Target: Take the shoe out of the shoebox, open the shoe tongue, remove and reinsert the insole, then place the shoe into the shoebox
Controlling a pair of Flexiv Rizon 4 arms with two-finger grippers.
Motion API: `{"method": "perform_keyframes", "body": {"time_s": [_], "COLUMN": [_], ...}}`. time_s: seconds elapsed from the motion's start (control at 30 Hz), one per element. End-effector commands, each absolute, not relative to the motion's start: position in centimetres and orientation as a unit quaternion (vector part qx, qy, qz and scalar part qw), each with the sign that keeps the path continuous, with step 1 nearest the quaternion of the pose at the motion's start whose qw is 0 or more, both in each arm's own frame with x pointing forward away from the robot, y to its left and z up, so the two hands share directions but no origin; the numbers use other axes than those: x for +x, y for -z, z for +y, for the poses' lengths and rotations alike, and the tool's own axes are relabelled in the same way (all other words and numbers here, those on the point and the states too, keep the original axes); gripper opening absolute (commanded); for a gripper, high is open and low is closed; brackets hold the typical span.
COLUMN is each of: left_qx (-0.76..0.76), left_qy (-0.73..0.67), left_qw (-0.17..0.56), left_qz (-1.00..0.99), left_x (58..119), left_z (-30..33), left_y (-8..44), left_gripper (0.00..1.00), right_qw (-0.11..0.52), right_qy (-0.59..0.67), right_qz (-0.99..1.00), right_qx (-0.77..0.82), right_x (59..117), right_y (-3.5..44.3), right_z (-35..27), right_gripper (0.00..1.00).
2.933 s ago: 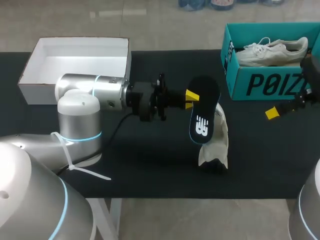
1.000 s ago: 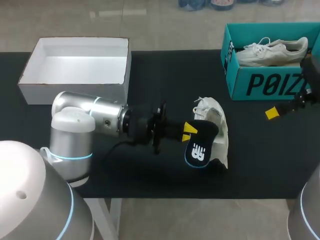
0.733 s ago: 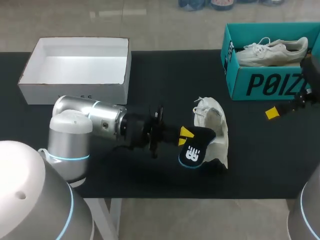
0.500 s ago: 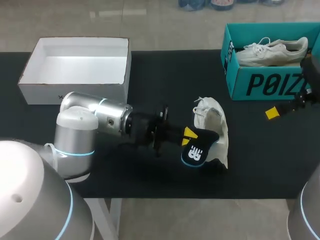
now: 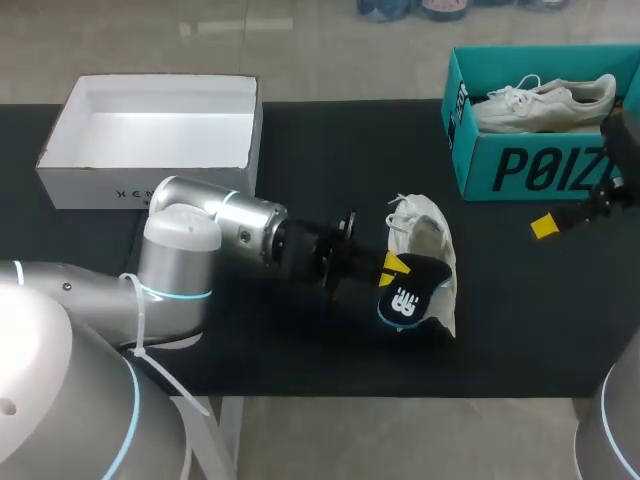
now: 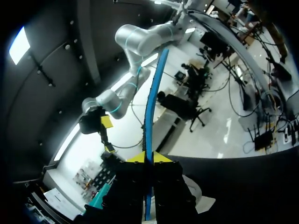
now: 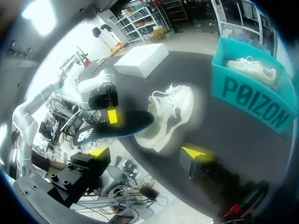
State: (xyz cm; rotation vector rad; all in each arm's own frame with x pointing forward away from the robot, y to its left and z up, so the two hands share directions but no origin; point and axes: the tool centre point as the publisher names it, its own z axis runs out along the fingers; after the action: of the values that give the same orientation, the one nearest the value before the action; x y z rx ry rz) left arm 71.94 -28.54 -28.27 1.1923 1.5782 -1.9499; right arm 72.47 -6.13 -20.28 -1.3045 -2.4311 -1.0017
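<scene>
Head view: left jaws clench the black insole (image 5: 405,298) at seven o'clock of the white shoe (image 5: 427,236); right jaws released, three o'clock

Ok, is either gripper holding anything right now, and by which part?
The left gripper pinches the black insole by one long edge, about midway along. The right gripper is open and empty.
</scene>
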Motion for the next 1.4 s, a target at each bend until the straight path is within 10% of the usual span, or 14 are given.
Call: {"method": "perform_keyframes", "body": {"time_s": [0.03,1.4], "left_qx": [0.428,0.416], "left_qy": [0.697,0.642], "left_qw": [0.173,0.211], "left_qz": [0.548,0.608], "left_x": [72.5,77.7], "left_z": [-29.9,-32.8], "left_y": [28.5,33.3], "left_gripper": [0.0,0.0], "right_qw": [0.102,0.102], "right_qy": [0.339,0.339], "right_qz": [-0.824,-0.824], "right_qx": [-0.443,-0.443], "right_x": [72.3,72.3], "right_y": [20.3,20.3], "right_z": [-6.1,-6.1], "right_gripper": [1.0,1.0]}}
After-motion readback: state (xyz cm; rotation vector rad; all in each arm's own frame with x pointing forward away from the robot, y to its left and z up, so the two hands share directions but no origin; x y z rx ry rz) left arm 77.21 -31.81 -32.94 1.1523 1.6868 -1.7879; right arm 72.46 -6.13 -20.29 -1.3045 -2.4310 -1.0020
